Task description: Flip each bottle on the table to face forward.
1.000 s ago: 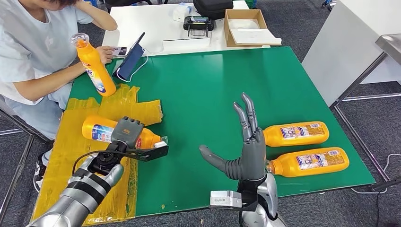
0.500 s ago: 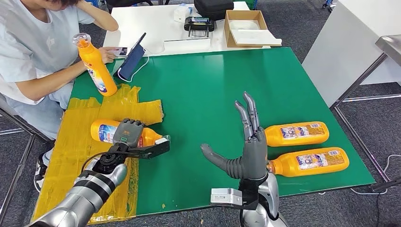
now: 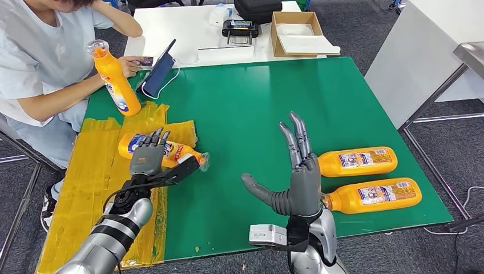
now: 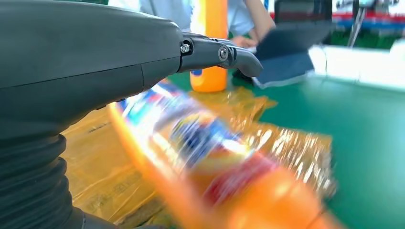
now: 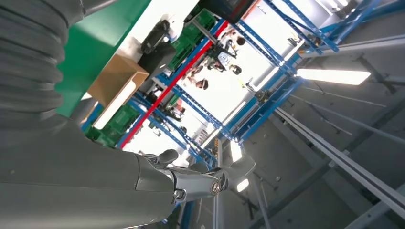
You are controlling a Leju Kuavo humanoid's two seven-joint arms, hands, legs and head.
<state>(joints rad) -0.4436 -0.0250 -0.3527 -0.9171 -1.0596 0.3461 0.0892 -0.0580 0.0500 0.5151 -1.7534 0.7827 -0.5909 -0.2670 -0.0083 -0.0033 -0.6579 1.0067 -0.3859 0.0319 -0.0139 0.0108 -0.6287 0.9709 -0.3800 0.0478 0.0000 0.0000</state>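
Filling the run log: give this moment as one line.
left hand: releasing lying bottle on yellow sheet | right hand: open, raised | two bottles lying right

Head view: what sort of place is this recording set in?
Probably a robot test lab in an industrial hall: a green work table on grey carpet, blue steel racking under a high ceiling, and a person seated beside the table.

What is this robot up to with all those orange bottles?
It is turning bottles to face forward. Its left hand is open and lifting off an orange bottle lying on the yellow sheet, apparently having just rolled it. Its right hand is raised open, holding nothing, beside two more bottles lying on the green table. A fourth bottle stands upright at the far corner, near a seated person.
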